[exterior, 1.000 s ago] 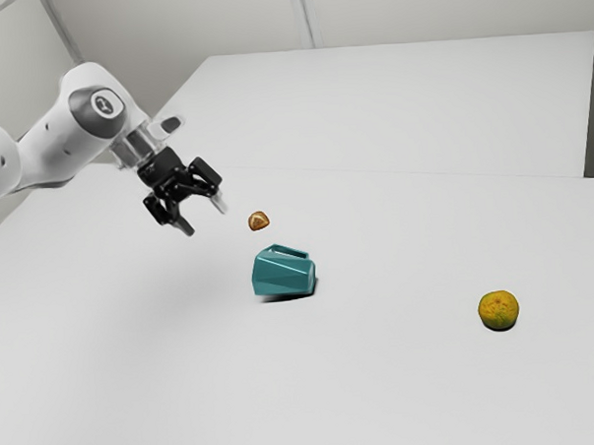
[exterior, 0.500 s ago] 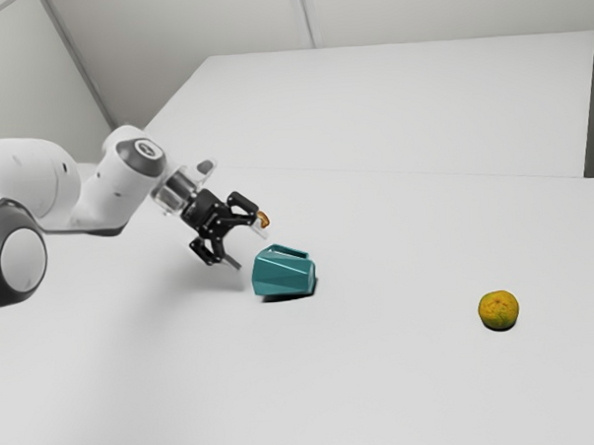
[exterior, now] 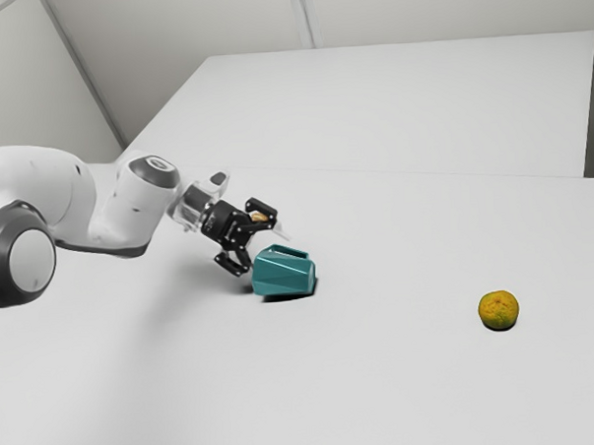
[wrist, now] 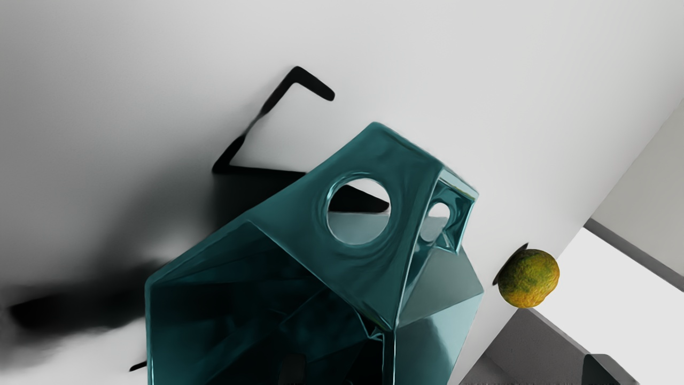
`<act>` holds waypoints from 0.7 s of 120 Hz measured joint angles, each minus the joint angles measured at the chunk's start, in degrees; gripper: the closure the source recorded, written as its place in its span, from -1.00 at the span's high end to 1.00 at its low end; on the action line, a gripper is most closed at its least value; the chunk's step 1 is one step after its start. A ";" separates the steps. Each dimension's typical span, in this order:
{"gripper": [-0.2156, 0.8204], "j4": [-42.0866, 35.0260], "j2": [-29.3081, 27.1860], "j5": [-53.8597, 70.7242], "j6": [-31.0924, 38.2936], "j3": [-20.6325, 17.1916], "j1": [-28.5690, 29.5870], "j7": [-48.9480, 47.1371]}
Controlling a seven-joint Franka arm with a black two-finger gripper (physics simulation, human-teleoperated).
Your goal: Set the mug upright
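The mug is lying on its side on the table, mouth facing your claw, whose fingers are standing spread. You should be straddling one wall squarely before squeezing, then slowly turning the mouth upward.

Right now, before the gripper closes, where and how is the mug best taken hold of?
Probably by the wall at its rim, beside the handle, from the open end, one finger inside and one outside: the mug lies on its side, its mouth faces my open gripper, and the wall looks thin.
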 joint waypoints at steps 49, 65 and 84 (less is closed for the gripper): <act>-0.79 1.80 -0.59 1.29 0.31 -1.26 -0.21 -0.15; -0.87 3.12 -0.82 2.56 0.45 -2.03 -0.23 -0.33; -0.90 3.29 -3.04 8.15 1.22 -2.92 -1.32 -0.55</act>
